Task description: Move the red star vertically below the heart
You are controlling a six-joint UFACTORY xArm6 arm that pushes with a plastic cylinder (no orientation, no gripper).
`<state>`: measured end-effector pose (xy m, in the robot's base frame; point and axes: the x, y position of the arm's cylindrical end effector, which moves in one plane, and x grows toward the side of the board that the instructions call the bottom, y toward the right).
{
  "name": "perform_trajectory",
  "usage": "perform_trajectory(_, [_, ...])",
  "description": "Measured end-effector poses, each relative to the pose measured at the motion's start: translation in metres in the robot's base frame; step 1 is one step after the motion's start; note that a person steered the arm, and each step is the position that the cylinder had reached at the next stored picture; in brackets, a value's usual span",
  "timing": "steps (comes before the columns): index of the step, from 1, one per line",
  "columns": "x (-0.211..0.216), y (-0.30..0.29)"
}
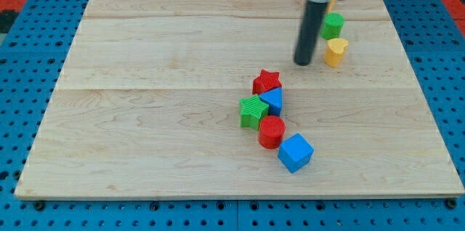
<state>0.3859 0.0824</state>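
Observation:
The red star [267, 81] lies near the board's middle, at the top of a cluster of blocks. The yellow heart [335, 51] lies toward the view's upper right. My tip [302, 62] stands on the board between them, just left of the heart and up and to the right of the red star, touching neither. The rod rises from the tip toward the view's top.
A green cylinder [333, 25] sits just above the heart. Touching the star are a green star [253, 111] and a blue triangular block [272, 100]; below them are a red cylinder [272, 131] and a blue cube [295, 152]. The wooden board [145, 115] lies on blue pegboard.

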Motion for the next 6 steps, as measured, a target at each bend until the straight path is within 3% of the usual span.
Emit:
perform_trajectory(1, [-0.023, -0.110])
perform_trajectory(2, [0.028, -0.148])
perform_trajectory(3, [0.064, -0.112])
perform_trajectory(4, [0.069, -0.021])
perform_trajectory(5, [0.065, -0.001])
perform_trajectory(6, [0.044, -0.048])
